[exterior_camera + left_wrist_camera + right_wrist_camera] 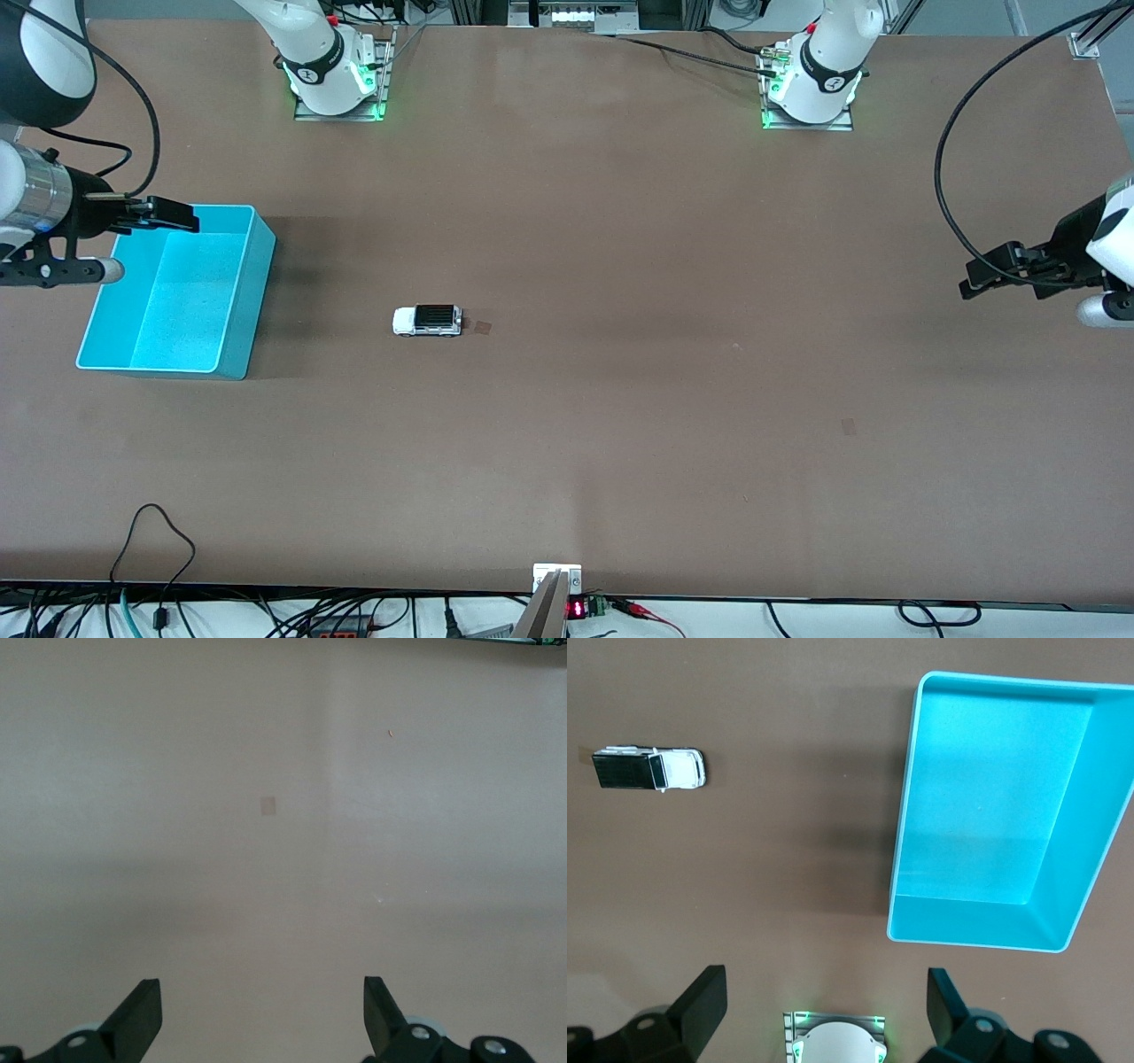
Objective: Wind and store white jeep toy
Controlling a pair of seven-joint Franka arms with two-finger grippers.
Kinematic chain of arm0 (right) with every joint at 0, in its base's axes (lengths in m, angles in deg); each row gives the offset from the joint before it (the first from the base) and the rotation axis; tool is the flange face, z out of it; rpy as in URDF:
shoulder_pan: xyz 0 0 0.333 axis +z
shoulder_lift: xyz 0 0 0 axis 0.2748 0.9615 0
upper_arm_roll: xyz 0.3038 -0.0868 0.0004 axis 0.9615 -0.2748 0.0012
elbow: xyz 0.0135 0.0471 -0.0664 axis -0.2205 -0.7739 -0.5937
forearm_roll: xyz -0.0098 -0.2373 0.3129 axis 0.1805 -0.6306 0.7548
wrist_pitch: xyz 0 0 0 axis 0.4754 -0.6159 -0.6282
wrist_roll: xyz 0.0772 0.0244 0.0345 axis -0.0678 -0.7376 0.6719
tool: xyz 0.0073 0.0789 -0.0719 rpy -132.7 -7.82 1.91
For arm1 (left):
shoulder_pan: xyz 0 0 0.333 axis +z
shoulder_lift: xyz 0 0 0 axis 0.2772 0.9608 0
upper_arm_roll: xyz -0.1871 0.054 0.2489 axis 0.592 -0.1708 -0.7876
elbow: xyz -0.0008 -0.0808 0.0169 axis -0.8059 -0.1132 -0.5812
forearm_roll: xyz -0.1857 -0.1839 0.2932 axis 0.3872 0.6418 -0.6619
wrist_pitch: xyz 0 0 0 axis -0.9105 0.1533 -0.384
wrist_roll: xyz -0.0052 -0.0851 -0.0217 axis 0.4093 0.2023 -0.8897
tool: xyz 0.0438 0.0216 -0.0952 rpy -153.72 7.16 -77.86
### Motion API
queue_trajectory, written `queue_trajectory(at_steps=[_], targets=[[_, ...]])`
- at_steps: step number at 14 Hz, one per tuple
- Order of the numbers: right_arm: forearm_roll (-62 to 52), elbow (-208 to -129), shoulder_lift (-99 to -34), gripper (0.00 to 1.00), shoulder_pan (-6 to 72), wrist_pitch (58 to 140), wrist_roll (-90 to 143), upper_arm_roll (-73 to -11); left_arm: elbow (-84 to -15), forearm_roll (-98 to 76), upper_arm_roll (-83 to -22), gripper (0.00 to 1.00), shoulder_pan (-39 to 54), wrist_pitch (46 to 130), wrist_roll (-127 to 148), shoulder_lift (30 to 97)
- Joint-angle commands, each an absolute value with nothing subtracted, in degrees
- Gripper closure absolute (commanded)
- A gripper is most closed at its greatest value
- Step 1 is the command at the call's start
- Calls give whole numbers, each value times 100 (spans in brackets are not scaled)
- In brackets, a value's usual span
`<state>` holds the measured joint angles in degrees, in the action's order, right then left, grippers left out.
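Note:
The white jeep toy (428,321), with a black roof, stands on the brown table nearer the right arm's end; it also shows in the right wrist view (648,769). The empty cyan bin (255,297) stands toward the right arm's end of the table and shows in the right wrist view (904,815). My right gripper (182,218) is open and empty, up in the air over the bin's edge toward the robots' bases (826,992). My left gripper (974,282) is open and empty over bare table at the left arm's end (262,1010).
The two arm bases (337,75) (811,84) stand along the table's edge by the robots. Cables (159,549) lie over the table's edge nearest the front camera. A small dark mark (482,328) is beside the jeep.

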<state>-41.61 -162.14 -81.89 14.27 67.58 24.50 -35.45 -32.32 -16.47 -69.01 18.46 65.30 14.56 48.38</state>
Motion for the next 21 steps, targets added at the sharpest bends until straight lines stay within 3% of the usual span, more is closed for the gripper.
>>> queue_trajectory(at_steps=[1, 3, 7, 10, 21], targets=[[-4080, -16115, -8062, 0, 1647, 6575, 2571, -3546, -3169, -1589, -7096, 0, 1705, 6403, 1470, 4718], [-4071, -16237, -8070, 0, 1674, 6749, 2886, -3415, -3230, -1597, -7096, 0, 1714, 6403, 1497, 4709], [-4080, -16798, -8298, 0, 1060, 7337, 3728, -2309, -3659, -1615, -7087, 0, 1732, 6675, 1506, 4587], [-4107, -17317, -8466, 0, 1050, 7952, 4529, -1877, -3907, -1641, -7087, 0, 1723, 6860, 1436, 4472], [-4588, -19383, -8475, 0, 1032, 10904, 6938, -1024, -3600, -1650, -7140, 0, 1723, 6711, 1471, 4525]])
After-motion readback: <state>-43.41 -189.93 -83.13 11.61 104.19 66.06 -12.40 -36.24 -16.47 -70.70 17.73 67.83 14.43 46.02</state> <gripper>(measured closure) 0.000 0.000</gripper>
